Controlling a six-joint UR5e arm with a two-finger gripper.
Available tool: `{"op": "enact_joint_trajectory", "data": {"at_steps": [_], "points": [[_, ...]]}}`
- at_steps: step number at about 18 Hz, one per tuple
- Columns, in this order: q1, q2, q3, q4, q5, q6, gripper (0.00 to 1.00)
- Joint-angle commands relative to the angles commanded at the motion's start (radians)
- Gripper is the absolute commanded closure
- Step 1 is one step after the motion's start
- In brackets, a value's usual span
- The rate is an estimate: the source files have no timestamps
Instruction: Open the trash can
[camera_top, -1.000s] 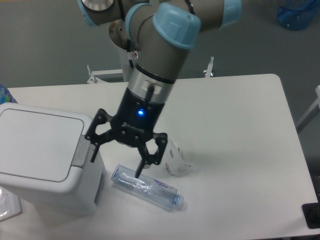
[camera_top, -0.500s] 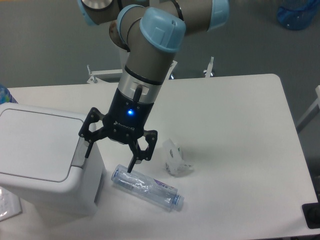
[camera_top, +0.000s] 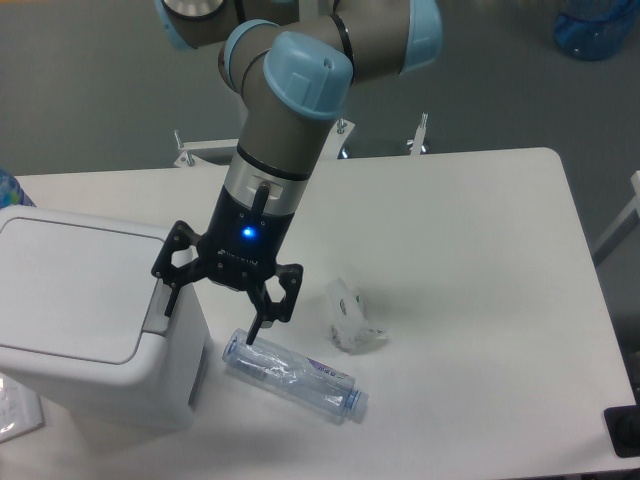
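Note:
The trash can is a large boxy white bin at the left of the table, its flat lid down. A grey push tab runs along the lid's right edge. My gripper hangs open just right of the bin. Its left fingertip is right at the grey tab; I cannot tell if it touches. The right fingertip hovers over the end of a crushed clear bottle lying on the table. Nothing is between the fingers.
A crumpled clear plastic piece lies right of the gripper. A flat white item pokes out under the bin's lower left. A blue object sits on the floor at top right. The table's front edge is near the bottle.
The gripper has shifted left toward the trash can, bringing its left finger to the grey tab. It stayed open. The lid has not moved.

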Motion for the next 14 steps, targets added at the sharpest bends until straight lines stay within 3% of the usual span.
{"op": "enact_joint_trajectory", "data": {"at_steps": [14], "points": [[0.006,0.017,0.015,-0.006,-0.003,-0.006,0.00]]}}
